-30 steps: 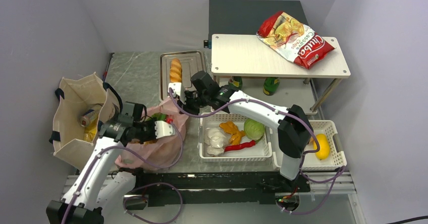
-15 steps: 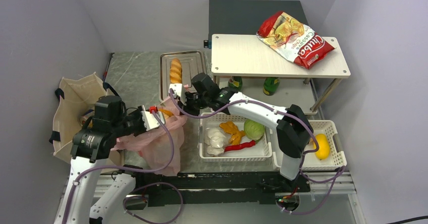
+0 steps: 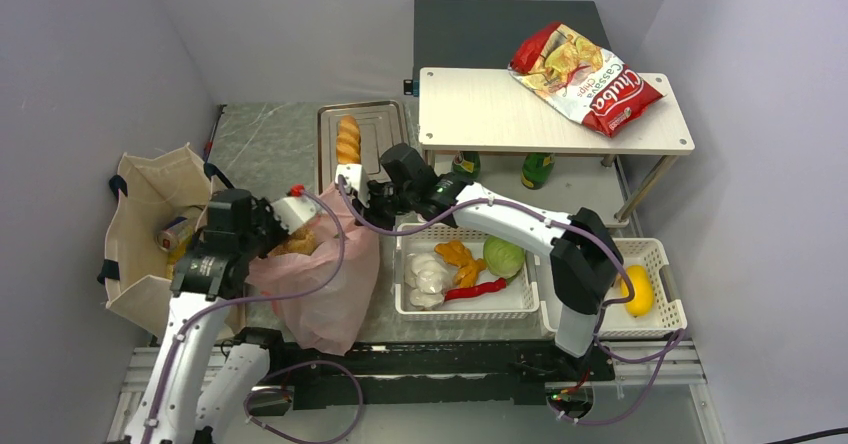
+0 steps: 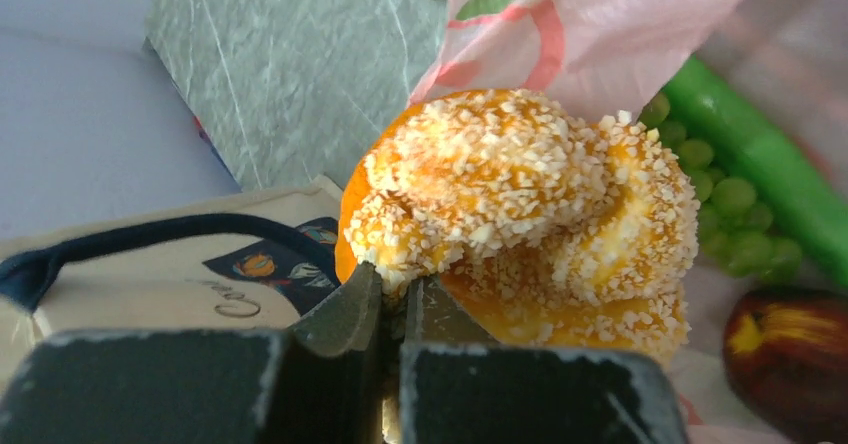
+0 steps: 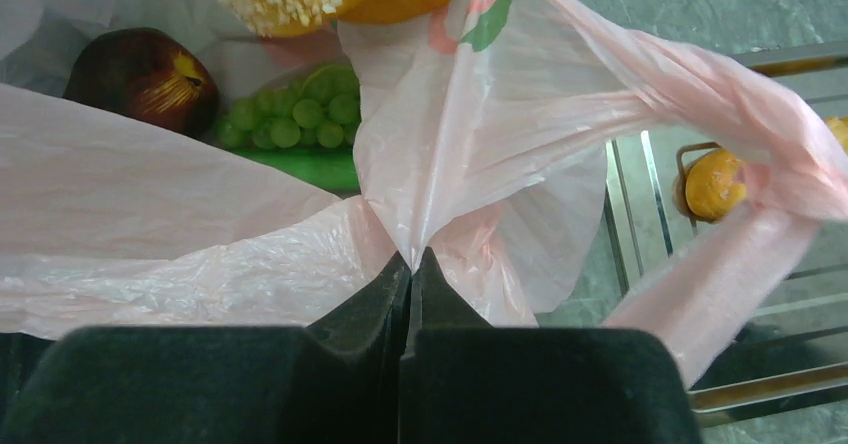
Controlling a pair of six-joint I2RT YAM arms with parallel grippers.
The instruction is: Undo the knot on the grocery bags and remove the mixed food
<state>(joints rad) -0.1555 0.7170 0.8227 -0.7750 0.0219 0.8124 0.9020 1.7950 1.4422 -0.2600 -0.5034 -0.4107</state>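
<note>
- Ring-shaped brown bun with a crumb topping: light, soft and crumbly. You have it by the rim edge only, so I'd expect it to tear or swing if you squeeze harder or jerk it. It hangs over the bag mouth, centre of the left wrist view.
- Left gripper: jaws nearly closed, pinching the bun's lower-left edge.
- Thin translucent pink plastic carrier bag: limp, slippery film. Grab bunched rim, not a single layer.
- Right gripper: fully closed on a pleat of bag rim, centre-left in the top view.
- Green grapes, dark red fruit and long green vegetable lie inside the bag. The grapes likely bruise easily.
</note>
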